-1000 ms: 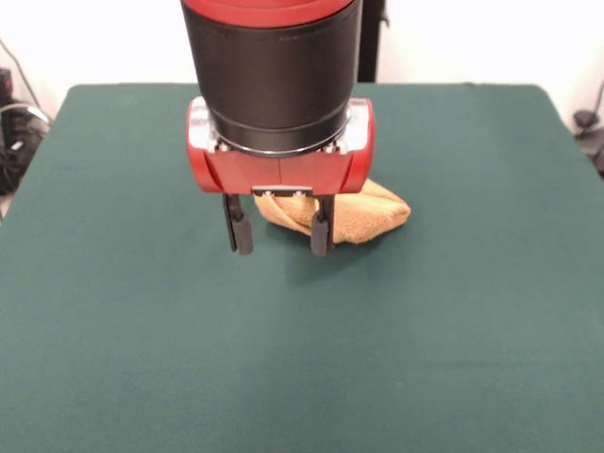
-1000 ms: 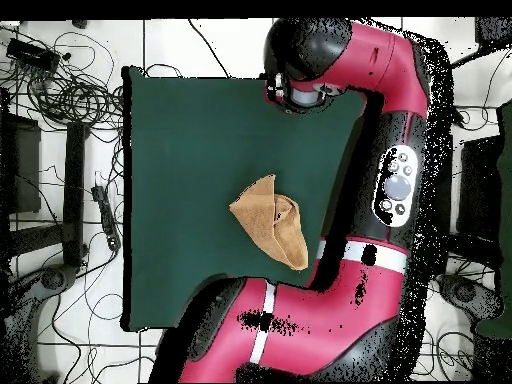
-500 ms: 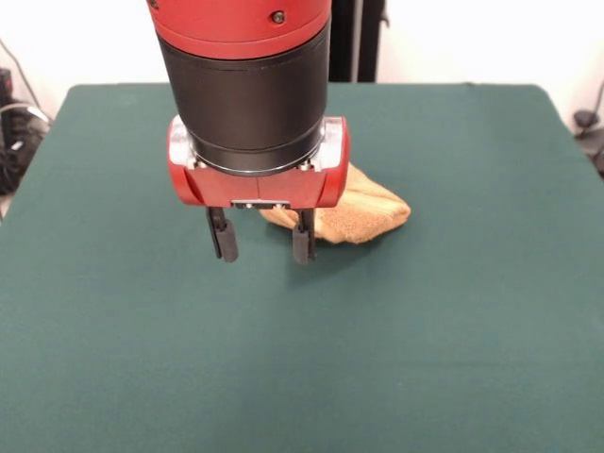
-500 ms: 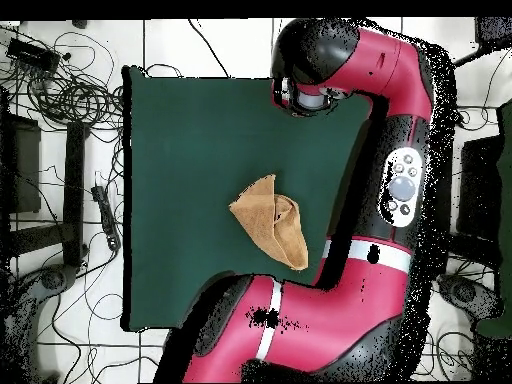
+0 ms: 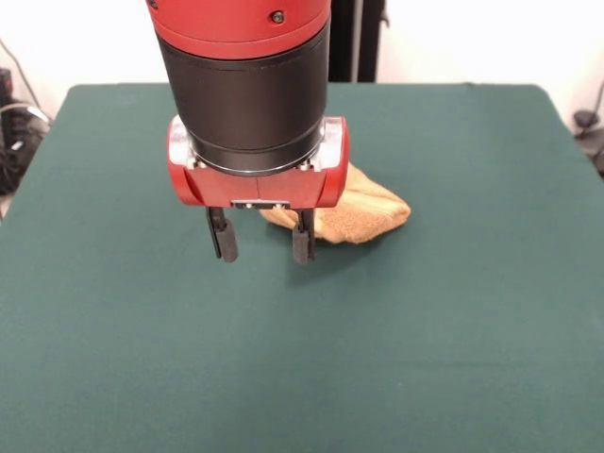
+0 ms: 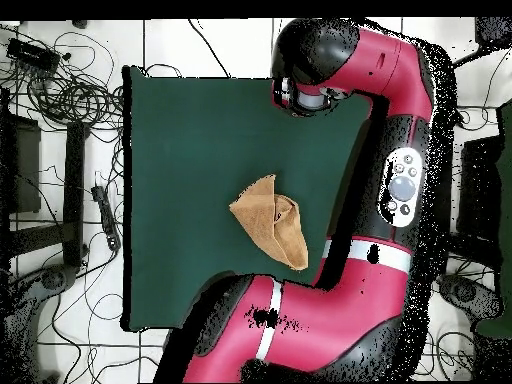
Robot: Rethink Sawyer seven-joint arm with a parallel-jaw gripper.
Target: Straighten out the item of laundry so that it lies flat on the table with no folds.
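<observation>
The golden yellow-orange towel (image 5: 363, 209) lies folded and bunched near the middle of the dark green table (image 5: 453, 311). In the overhead view the towel (image 6: 272, 221) forms a rough triangle with folded layers. My gripper (image 5: 262, 243) hangs open and empty above the table, in front of the towel's left end and nearer the camera. Its two black fingers (image 5: 223, 236) point down and stand apart. The wrist hides part of the towel in the front view. In the overhead view the arm's head (image 6: 312, 68) covers the gripper.
The red arm (image 6: 395, 190) runs along the table's right side in the overhead view and bends across its bottom edge. Cables (image 6: 70, 90) and stands lie on the floor left of the table.
Between one second and half a second ago the gripper moved left and a little down in the front view. Since then nothing has moved. The towel is unchanged.
</observation>
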